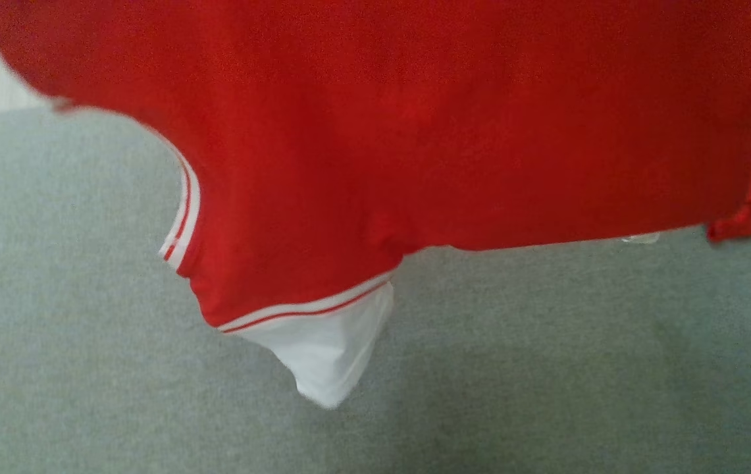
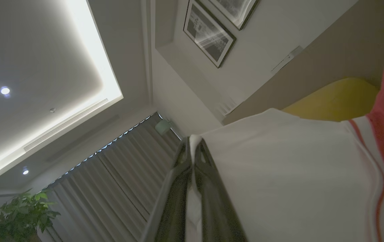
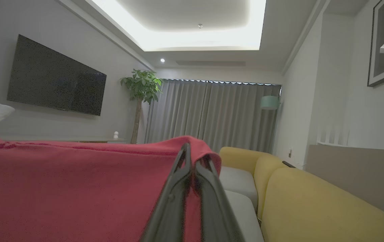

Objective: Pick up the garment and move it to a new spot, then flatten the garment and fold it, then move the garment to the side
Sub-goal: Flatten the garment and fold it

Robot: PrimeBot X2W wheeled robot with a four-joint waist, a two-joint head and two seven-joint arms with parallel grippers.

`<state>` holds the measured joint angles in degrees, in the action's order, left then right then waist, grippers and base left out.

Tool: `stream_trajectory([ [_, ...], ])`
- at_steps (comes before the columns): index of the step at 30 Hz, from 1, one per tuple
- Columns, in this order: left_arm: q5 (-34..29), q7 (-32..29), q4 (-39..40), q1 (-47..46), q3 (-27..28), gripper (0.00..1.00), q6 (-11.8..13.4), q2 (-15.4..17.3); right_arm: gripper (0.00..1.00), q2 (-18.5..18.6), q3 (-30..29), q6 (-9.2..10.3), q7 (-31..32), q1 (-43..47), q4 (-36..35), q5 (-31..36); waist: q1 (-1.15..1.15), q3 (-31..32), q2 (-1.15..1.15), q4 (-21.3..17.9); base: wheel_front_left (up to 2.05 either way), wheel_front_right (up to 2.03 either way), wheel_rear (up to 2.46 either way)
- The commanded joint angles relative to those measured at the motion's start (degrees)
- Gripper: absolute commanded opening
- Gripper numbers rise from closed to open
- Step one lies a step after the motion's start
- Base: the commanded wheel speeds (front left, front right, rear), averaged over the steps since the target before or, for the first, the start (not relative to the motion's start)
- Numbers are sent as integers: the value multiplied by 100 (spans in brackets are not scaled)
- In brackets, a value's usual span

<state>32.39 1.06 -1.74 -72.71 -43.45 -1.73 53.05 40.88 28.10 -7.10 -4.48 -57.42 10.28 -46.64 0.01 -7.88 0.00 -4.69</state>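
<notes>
Hanging spread wide above the grey woven surface [image 1: 85,342], the red knit garment with white striped trim [image 1: 428,118] has its white sleeve end [image 1: 326,359] drooping lowest toward that surface, though whether the tip touches it cannot be told. The left gripper [image 2: 193,144] has its two long dark fingers clenched together on the edge of the white sleeve cloth, a strip of which shows pinched between them. The right gripper [image 3: 193,160] is likewise clamped tight, its jaws gripping a folded edge of the red cloth
</notes>
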Motion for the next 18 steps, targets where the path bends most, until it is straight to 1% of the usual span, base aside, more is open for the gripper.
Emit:
stream_trajectory([
  [1,-31,-43,-42,-387,284,0,-14,156,0,4,16,-39,19,-196,-26,61,-1,-291,0,115,0,0,0],
  [4,-169,-15,-567,-687,165,0,-118,-169,0,-146,379,-39,-86,-641,414,129,-1,-668,0,218,0,0,0],
  [7,-529,234,-1107,-1162,59,0,-166,-512,0,-306,620,-39,-385,-1144,852,232,-1,-1036,0,333,0,0,0],
  [9,-784,547,-1482,-1524,53,0,-93,-781,0,-471,630,-39,-688,-1475,1173,241,-1,-1225,0,402,0,0,0],
  [13,-1178,1151,-2150,-2136,59,0,71,-1261,0,-651,593,-39,-984,-2113,1811,608,-1,-1451,0,533,0,0,0],
  [15,-1273,1292,-2365,-2311,72,0,85,-1431,0,-672,600,-39,-1029,-2327,1987,796,-1,-1526,0,600,0,0,0],
  [18,-1289,1374,-2512,-2269,114,0,51,-1547,0,-590,877,-39,-1046,-2372,2045,912,-1,-1623,0,711,0,0,0],
])
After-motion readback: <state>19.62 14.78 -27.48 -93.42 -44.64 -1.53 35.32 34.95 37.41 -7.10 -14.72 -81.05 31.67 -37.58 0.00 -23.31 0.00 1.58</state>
